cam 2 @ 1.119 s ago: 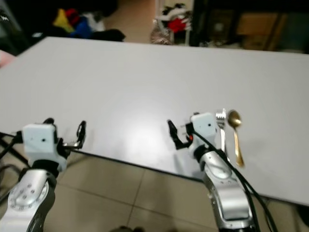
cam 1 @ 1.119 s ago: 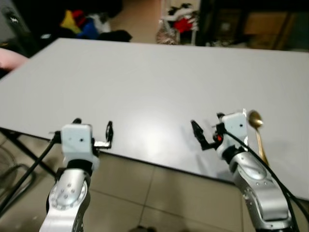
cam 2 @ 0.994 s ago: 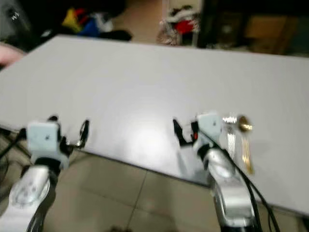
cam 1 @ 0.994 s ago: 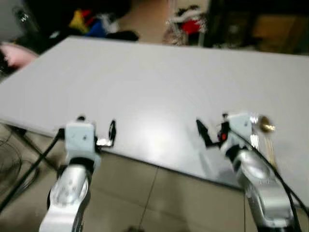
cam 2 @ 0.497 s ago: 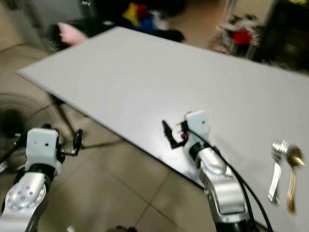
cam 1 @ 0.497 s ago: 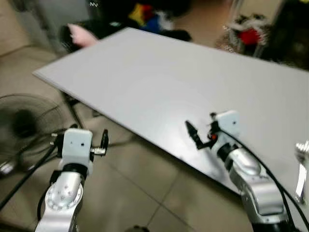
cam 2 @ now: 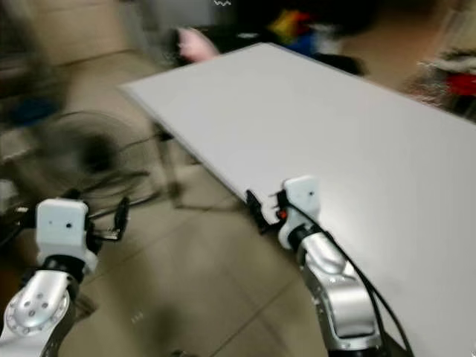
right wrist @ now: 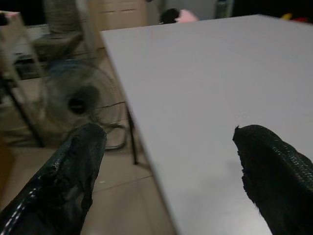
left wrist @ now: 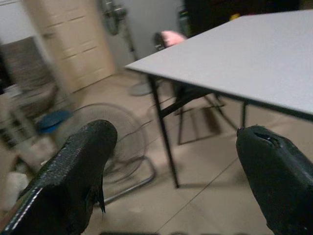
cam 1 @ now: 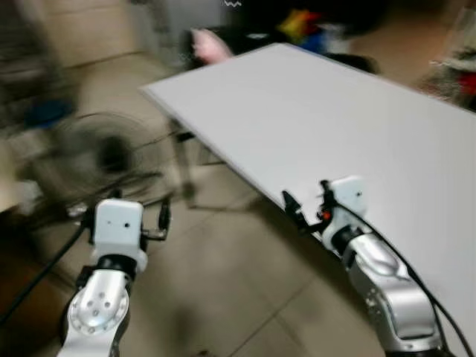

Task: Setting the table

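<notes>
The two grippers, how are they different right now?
The left gripper hangs over the floor, away from the table; the right gripper is at the table's edge. Past the left's fingers stands a fan; past the right's lies bare tabletop. Both are open and empty.

Each arm is a silver, rounded metal shell; the left arm (cam 1: 97, 312) shows a ring of small screws on its joint disc; the right arm (cam 1: 387, 290) carries a black cable along its upper side. Each wrist ends in a white, box-shaped housing. The left gripper (cam 1: 141, 216) has two long black fingers; the right gripper (cam 1: 305, 212) likewise, with a small red marking beside the housing. The finger pads (right wrist: 274, 166) are matte black and finely textured.
</notes>
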Motion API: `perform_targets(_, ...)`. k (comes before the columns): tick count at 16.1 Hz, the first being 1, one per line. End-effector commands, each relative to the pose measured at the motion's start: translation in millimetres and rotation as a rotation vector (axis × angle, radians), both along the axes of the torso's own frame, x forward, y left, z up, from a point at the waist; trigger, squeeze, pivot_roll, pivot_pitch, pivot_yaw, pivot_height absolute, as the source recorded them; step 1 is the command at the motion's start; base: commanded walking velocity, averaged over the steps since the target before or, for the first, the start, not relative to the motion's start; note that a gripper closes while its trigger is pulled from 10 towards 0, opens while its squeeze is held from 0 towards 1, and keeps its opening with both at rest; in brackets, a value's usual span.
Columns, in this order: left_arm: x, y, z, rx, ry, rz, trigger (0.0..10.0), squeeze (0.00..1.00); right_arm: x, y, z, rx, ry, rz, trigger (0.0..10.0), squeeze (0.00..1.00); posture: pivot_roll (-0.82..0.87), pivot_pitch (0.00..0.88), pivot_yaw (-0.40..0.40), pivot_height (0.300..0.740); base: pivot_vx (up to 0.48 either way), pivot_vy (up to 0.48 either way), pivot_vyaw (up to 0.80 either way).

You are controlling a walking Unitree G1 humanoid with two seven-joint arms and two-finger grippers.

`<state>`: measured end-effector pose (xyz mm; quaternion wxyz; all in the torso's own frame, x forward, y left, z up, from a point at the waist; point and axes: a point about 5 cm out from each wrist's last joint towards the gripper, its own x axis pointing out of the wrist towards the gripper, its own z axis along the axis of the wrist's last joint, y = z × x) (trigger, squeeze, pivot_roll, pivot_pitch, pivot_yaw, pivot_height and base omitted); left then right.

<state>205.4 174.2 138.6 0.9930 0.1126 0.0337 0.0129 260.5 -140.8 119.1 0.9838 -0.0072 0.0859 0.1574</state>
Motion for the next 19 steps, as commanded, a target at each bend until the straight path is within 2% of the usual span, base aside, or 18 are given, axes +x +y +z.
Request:
perform_targets(1,-1.2,1.7,3.5,0.003,-0.003,0.0,10.0,0.19,-0.4,0.1,0.3,0.016,0.011,-0.004,10.0,1.0,-0.05,0.021,0.047,0.74,0.0,0.0,0.8)
perform_targets(8,-5.0,3.2,3.7,-0.005,0.012,0.016,10.0,0.19,1.4,3.4,0.2,0.026,0.017,-0.013,10.0,1.0,-0.05,0.028,0.032,0.74,0.0,0.296,0.8)
perform_targets(11,-5.4,3.7,5.8,-0.012,0.006,0.029,10.0,0.2,3.6,9.0,1.7,0.041,0.015,0.005,10.0,1.0,-0.03,0.024,0.021,0.74,0.0,0.316,0.0)
perform_targets(16,-4.0,7.9,13.1,-0.046,-0.03,0.057,10.0,0.24,6.1,23.2,3.9,0.051,0.012,0.092,10.0,1.0,-0.02,0.021,0.014,0.74,0.0,0.0,0.0)
perform_targets(19,-3.9,10.8,16.6,-0.05,-0.045,0.065,10.0,0.24,9.7,27.0,6.1,0.059,0.003,0.102,10.0,1.0,-0.01,0.018,0.011,0.74,0.311,0.0,0.72)
